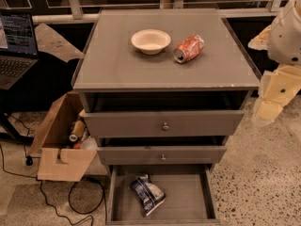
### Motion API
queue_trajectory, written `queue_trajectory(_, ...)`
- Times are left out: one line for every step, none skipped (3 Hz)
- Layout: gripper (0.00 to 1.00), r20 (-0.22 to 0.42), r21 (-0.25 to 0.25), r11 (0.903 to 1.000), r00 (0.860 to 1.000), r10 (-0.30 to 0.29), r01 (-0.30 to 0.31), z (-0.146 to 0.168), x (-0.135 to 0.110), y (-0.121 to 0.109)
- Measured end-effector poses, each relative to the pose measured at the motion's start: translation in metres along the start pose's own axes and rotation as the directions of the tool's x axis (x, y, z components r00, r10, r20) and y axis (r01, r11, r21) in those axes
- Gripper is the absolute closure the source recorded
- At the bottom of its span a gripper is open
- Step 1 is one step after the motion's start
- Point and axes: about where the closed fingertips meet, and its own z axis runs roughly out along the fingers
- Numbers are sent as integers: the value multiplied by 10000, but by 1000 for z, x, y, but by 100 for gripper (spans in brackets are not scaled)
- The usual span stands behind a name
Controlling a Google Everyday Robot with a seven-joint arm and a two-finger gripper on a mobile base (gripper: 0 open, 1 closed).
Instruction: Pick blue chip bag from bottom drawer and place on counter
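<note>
The blue chip bag (147, 193) lies crumpled on the grey floor of the open bottom drawer (188, 201), left of its middle. The counter (117, 62) is the flat grey top of the cabinet above. My arm (282, 55) shows at the right edge, beside the cabinet's right side and level with the counter. The gripper itself is in view.
A white bowl (150, 41) and an orange-red soda can (189, 48) lying on its side sit on the counter's far half. The two upper drawers (164, 124) stand slightly open. An open cardboard box (63, 142) with items and a laptop (16, 46) are to the left.
</note>
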Motion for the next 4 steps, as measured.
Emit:
queue_trajectory(0,1,2,10000,10000,1,-1,0,0,0)
queue_trajectory(0,160,240,9995,9997,190,-194,-2,-1,-2)
queue_trajectory(0,884,724,9785,9785,1866,-1931,-2,9,2)
queue_trajectory(0,2013,1272,8989,8983,3904,-4192,-1,11,-17)
